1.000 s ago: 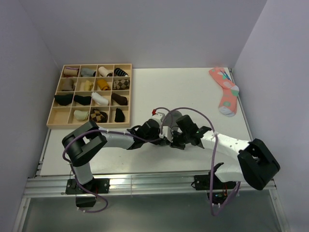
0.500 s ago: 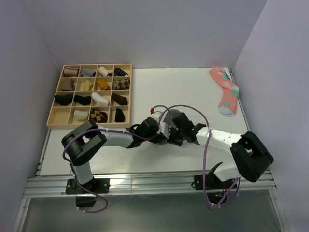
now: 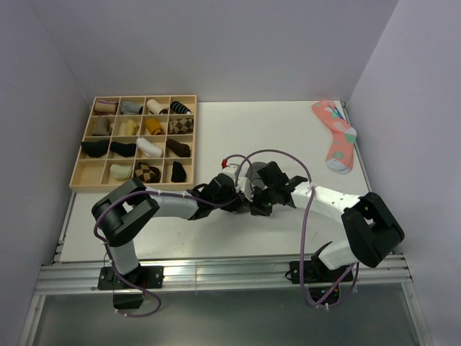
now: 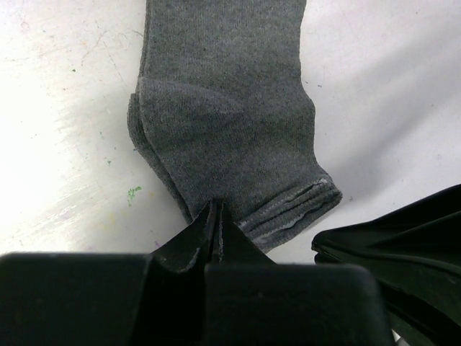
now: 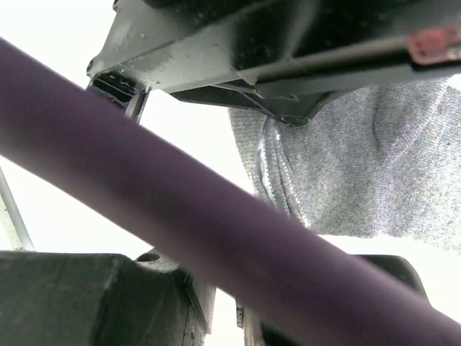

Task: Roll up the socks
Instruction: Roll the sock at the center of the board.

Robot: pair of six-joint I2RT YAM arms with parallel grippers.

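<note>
At lower centre, the left gripper (image 4: 214,218), pressed together, touches the cuff of the stacked charcoal socks (image 4: 223,108); the right gripper (image 3: 260,206) looks slightly open behind a purple cable (image 5: 180,209).

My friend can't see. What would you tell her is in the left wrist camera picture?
Grey socks lie flat, one stacked on another, on a white table, with the cuff end nearest the camera. The black left gripper is shut, its tips right at the cuff edge.
</note>
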